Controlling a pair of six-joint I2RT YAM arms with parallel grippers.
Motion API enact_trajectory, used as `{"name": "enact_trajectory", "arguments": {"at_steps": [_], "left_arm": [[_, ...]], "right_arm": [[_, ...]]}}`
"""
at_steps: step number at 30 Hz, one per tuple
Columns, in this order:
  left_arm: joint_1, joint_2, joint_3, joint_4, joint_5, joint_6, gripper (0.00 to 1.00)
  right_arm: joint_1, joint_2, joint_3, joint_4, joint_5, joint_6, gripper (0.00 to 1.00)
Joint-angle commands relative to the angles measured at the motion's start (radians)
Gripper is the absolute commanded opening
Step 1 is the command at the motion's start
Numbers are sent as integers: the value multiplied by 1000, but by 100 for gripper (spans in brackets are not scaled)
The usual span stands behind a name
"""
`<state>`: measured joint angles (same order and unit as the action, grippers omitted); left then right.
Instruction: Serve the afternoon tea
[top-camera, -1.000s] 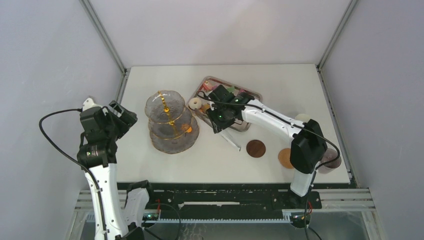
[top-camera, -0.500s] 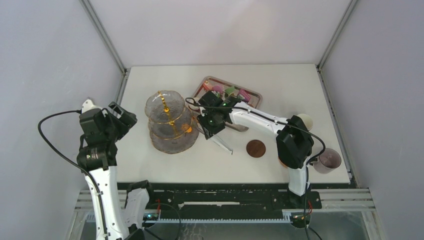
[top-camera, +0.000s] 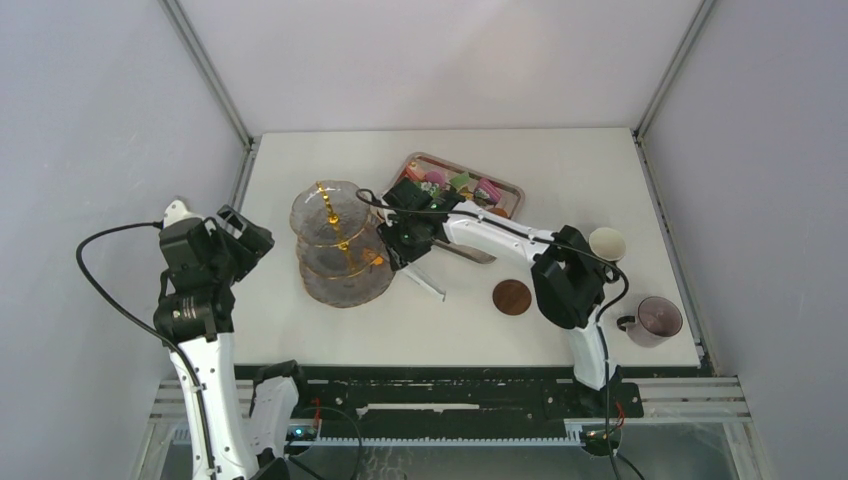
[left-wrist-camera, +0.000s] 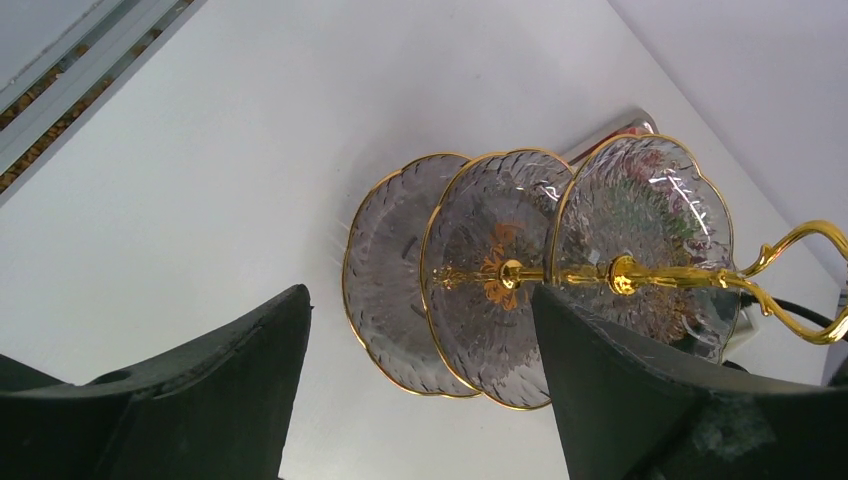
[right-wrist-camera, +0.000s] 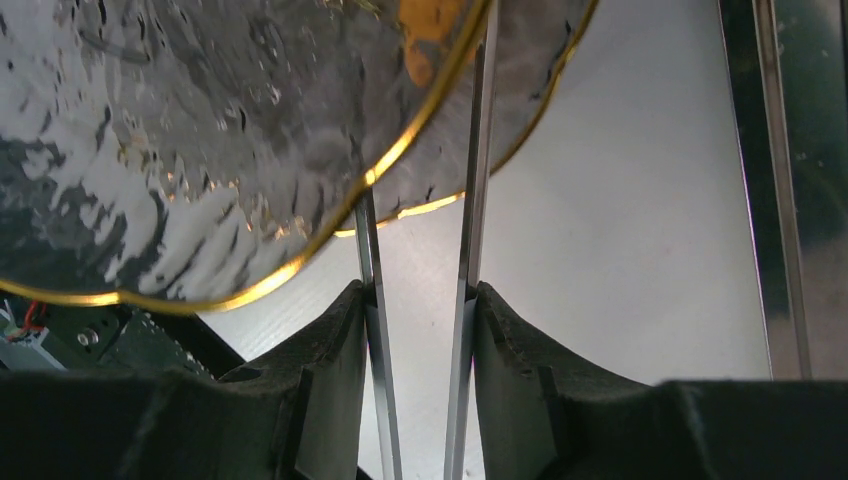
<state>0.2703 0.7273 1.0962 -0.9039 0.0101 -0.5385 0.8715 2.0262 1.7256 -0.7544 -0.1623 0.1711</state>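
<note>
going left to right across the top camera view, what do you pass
left gripper → three-tier glass stand → right gripper holding the metal tongs → brown coaster → white cup → purple mug. The steel tray overlaps the right gripper and the coaster, so it is left out.

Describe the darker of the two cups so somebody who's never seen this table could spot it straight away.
Start at the white table and go to its near right corner, to the right of the right arm. The mug stands there, closer to the front edge than the pale cup. Unlike that cup, it is dusky purple, with a handle pointing toward the arm.
</note>
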Motion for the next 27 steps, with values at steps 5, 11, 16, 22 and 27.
{"name": "enact_trajectory", "arguments": {"at_steps": [5,11,16,22,27], "left_arm": [[-1,-16,29,1,-9,27,86],[-1,-12,27,5,-4,23,86],[-2,-15,29,4,-7,24,86],[-2,-17,25,1,-5,26,86],[0,-28,14,0,-5,22,86]], "right_arm": [[12,46,108,72,-32,15,46],[13,36,95,74,-19,16,54],[14,30,93,62,-7,13,54],[7,-68,-24,107,32,24,41],[-11,-182,-121,134,70,27,29]]}}
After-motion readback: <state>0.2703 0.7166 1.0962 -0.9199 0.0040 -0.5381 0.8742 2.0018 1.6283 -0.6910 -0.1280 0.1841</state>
